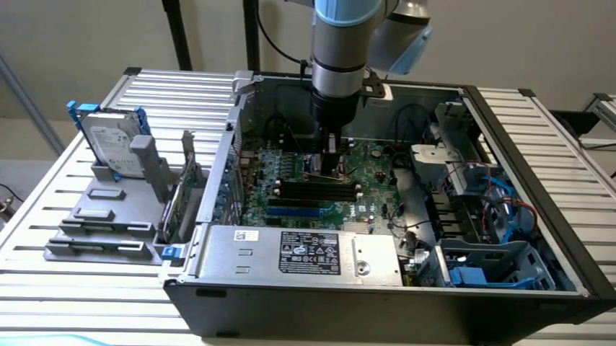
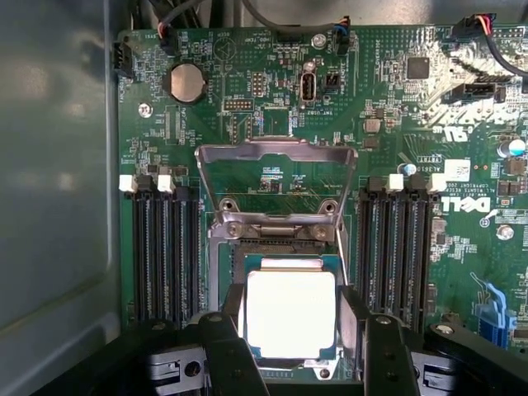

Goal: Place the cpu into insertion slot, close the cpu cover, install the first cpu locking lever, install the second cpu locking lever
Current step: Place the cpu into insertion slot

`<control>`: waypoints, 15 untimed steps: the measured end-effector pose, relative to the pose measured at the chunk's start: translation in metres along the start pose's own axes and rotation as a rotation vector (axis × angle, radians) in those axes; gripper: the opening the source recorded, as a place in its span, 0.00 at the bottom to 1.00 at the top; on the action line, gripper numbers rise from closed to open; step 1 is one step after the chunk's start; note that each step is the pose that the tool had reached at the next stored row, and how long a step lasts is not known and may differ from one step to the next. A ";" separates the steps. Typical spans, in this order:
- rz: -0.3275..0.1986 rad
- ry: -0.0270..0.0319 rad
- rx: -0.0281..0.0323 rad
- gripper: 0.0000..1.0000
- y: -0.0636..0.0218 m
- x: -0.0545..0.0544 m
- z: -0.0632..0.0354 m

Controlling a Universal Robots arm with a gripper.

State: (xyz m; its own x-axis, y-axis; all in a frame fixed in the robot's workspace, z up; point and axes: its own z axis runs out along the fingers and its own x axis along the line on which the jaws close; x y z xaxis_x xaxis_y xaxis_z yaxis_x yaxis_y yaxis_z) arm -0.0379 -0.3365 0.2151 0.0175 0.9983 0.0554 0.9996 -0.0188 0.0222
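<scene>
The cpu, a pale square chip with a thin green edge, is held just over the insertion slot on the green motherboard. My gripper is closed on the chip. One dark finger presses against each side of the chip. The cpu cover, a silvery metal frame, is swung up and away from the slot on its hinge. In the exterior view my gripper reaches straight down into the computer case, low over the motherboard.
Black memory slots flank the socket on both sides. A grey labelled power supply box lies along the case's front. Drive cages and blue cables fill the exterior view's right. A hard drive stands outside on the slatted table.
</scene>
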 end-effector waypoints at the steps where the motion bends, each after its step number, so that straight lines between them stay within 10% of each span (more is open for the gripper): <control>1: 0.000 0.0001 0.0000 0.54 0.0000 0.000 0.0007; 15: 0.003 -0.0001 -0.0002 0.54 -0.0003 0.005 0.0088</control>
State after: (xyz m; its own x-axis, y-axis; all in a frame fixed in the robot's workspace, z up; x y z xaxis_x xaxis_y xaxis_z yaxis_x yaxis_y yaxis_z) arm -0.0379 -0.3311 0.2066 0.0201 0.9983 0.0554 0.9995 -0.0213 0.0222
